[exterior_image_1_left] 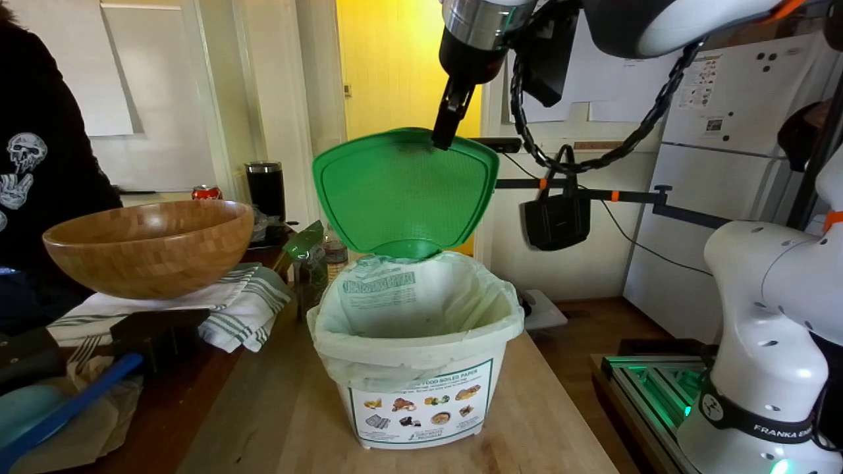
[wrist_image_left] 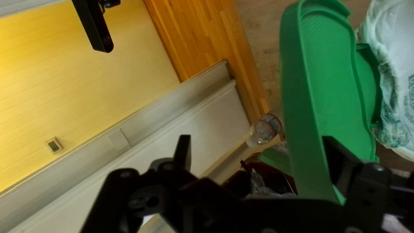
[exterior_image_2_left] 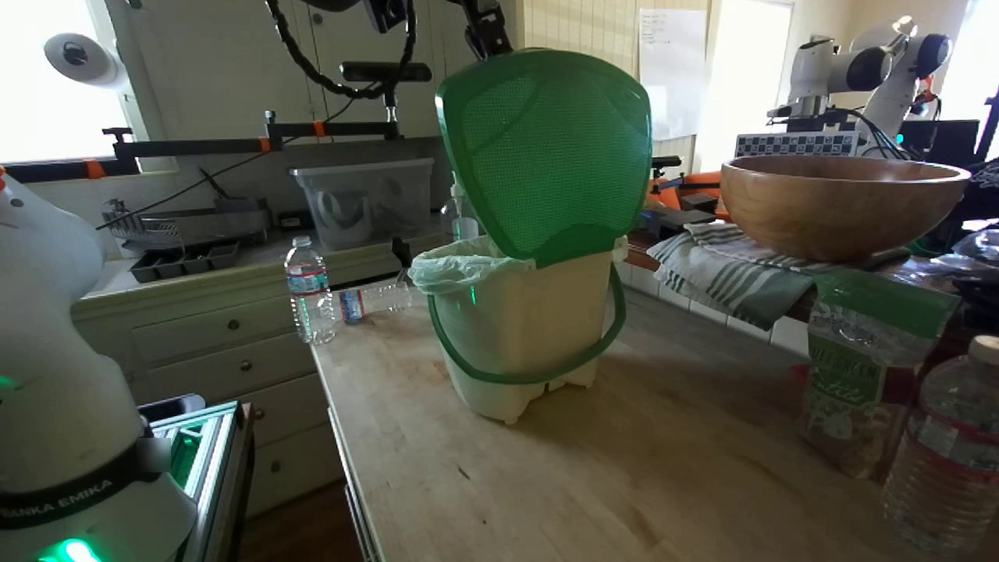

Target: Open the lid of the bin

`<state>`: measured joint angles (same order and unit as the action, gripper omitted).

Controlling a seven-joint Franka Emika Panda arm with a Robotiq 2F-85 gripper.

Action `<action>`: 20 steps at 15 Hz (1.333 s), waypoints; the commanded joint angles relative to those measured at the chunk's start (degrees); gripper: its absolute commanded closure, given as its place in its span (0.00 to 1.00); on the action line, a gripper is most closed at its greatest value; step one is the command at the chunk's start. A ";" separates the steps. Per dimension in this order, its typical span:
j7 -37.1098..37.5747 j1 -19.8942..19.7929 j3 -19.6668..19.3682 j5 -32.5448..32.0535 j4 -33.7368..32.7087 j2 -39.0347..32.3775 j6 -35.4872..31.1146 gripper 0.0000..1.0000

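The green lid (exterior_image_1_left: 402, 191) stands raised, nearly upright, at the back edge of the white bin (exterior_image_1_left: 421, 349). Both also show in an exterior view from behind, the lid (exterior_image_2_left: 554, 148) above the bin (exterior_image_2_left: 523, 336). The bin's mouth is uncovered and its pale green liner (exterior_image_1_left: 454, 289) shows. My gripper (exterior_image_1_left: 444, 139) is at the lid's top edge, with a finger on the lid's inner side. In the wrist view my gripper (wrist_image_left: 261, 152) has its fingers wide apart. The lid's rim (wrist_image_left: 300, 106) passes between them, close to the right finger; whether they touch I cannot tell.
A wooden bowl (exterior_image_1_left: 151, 250) sits on a striped towel (exterior_image_1_left: 244, 303) beside the bin. Water bottles (exterior_image_2_left: 311, 293) stand and lie near the bin. A green bag (exterior_image_2_left: 858, 375) and another bottle (exterior_image_2_left: 948, 453) stand on the counter (exterior_image_2_left: 624, 468).
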<state>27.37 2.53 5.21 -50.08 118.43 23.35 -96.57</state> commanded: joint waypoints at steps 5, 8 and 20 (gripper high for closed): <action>-0.28 0.71 1.12 2.73 1.46 2.73 -1.12 0.00; -0.25 0.96 1.30 3.25 1.75 3.06 -1.28 0.00; 1.60 1.88 2.70 9.34 6.27 6.72 -7.89 0.00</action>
<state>28.13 4.21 7.74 -43.60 121.47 26.80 -102.39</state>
